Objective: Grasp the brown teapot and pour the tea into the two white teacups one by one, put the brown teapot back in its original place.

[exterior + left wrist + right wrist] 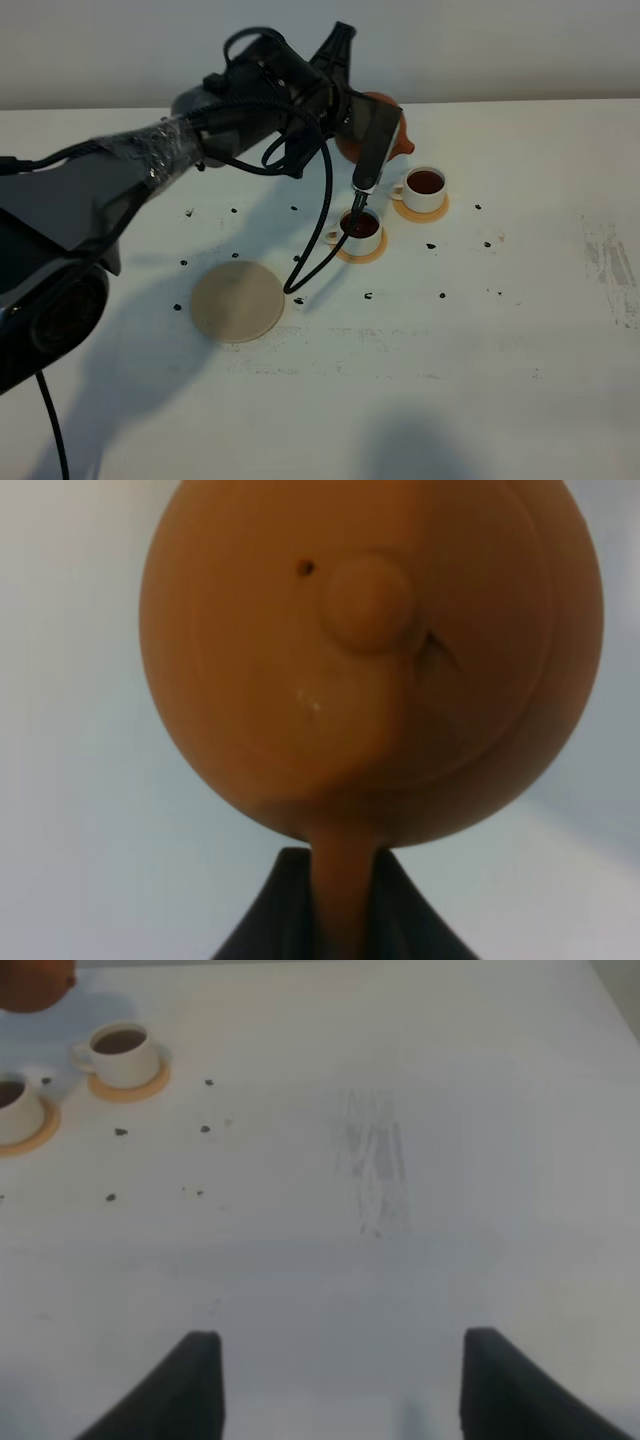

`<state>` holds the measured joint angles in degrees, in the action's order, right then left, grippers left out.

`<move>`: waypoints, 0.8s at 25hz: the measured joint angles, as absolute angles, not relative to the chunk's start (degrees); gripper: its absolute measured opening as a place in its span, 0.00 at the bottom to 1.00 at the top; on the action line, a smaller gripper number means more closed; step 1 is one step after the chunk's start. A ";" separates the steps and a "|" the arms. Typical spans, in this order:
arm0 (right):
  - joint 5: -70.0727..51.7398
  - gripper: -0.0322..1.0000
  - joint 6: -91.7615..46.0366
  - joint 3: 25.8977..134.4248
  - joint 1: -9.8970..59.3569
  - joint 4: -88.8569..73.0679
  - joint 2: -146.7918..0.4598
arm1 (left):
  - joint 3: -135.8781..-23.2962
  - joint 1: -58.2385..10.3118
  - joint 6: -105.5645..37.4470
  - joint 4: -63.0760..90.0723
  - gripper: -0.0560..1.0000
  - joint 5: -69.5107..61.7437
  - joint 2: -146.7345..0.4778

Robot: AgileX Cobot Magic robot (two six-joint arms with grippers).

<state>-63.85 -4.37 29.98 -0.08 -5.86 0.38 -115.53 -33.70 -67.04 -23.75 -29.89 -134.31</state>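
My left gripper [340,905] is shut on the loop handle of the brown teapot [370,660], whose lid knob faces the left wrist camera. From above, the teapot [398,133] hangs just behind the two white teacups, mostly hidden by the left arm [270,100]. One teacup [425,185] and the nearer teacup [361,228] each stand on a small orange-tan coaster and hold dark tea. The large pale-beige coaster [238,300], the original place, lies bare at front left. My right gripper [340,1380] is open over bare table, far from the cups [120,1050].
Small dark specks [442,296] are scattered on the white table [520,380] around the cups and coaster. A black cable [325,210] loops down from the left arm near the closer cup. A scuffed patch [375,1160] marks the table on the right.
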 joint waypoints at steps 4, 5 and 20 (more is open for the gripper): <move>-63.85 0.52 -4.37 29.98 -0.08 -5.86 0.38 | -115.53 -33.04 -63.14 -20.00 0.13 -37.76 -132.76; -63.85 0.52 -4.37 29.98 -0.08 -5.86 0.38 | -115.53 -32.88 -61.44 -19.77 0.13 -39.21 -132.42; -63.85 0.52 -4.37 29.98 -0.08 -5.86 0.38 | -116.09 -31.73 -34.91 -15.85 0.13 -49.27 -131.03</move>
<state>-63.85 -4.37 29.98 -0.08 -5.86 0.38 -116.09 -31.73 -34.91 -15.85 -49.27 -131.03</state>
